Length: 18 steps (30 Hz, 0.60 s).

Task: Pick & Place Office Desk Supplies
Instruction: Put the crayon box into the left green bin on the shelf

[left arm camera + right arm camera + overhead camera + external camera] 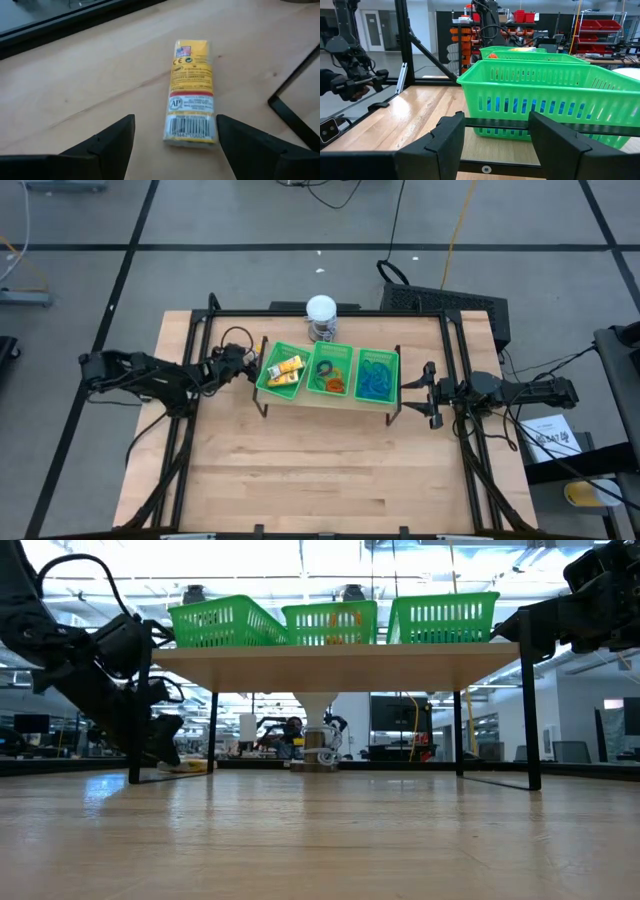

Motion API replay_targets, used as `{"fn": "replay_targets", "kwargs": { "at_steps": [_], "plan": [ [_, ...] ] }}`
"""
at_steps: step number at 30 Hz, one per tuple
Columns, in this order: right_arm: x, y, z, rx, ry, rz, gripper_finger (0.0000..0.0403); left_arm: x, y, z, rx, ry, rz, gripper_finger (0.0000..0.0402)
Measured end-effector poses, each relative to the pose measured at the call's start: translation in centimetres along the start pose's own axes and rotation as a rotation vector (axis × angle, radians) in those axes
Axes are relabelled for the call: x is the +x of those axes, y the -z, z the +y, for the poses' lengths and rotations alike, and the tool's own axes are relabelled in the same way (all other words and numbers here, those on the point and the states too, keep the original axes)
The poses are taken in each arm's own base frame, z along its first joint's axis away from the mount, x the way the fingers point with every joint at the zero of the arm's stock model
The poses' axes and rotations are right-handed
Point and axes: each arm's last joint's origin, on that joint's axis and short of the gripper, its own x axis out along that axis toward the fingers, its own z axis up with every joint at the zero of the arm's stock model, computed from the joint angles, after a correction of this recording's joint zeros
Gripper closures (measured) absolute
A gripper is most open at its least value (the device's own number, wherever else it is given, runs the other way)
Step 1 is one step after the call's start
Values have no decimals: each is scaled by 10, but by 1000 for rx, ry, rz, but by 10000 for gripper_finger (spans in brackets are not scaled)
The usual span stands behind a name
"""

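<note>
High view: wooden plank table (300, 480) w/ black frame; raised wood shelf on thin black legs carries three green mesh plastic baskets in a row. Left basket (283, 370): yellow-and-white blocky packs (285, 370). Middle basket (331, 370): orange and green rings plus dark loops (331, 376), too small to sort further. Right basket (377, 376): tangle of thin blue loops (375, 378). White-topped round jar (321, 315) stands just behind the baskets on the table. Left gripper (243, 364) sits low at the left end of the shelf, just beside the left basket; left wrist view shows its fingers (107, 145) apart, holding nothing, w/ one flat rectangular yellow pack (192, 95) lying on the bare wood between and ahead of them, barcode end nearest the fingers, long axis running straight away from the gripper, a black shelf leg near it. Right gripper (427, 393) hangs at the right end of the shelf; fingers (447, 142) spread, empty, facing the right basket's mesh wall.
</note>
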Motion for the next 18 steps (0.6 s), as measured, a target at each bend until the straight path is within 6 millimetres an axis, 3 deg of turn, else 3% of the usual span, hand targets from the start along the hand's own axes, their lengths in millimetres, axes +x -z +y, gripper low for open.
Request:
{"fn": "replay_targets", "kwargs": {
  "at_steps": [18],
  "plan": [
    [0, 0, 0, 0, 0, 0, 190, 14, 3, 5, 31, 41, 44, 123]
  ]
}}
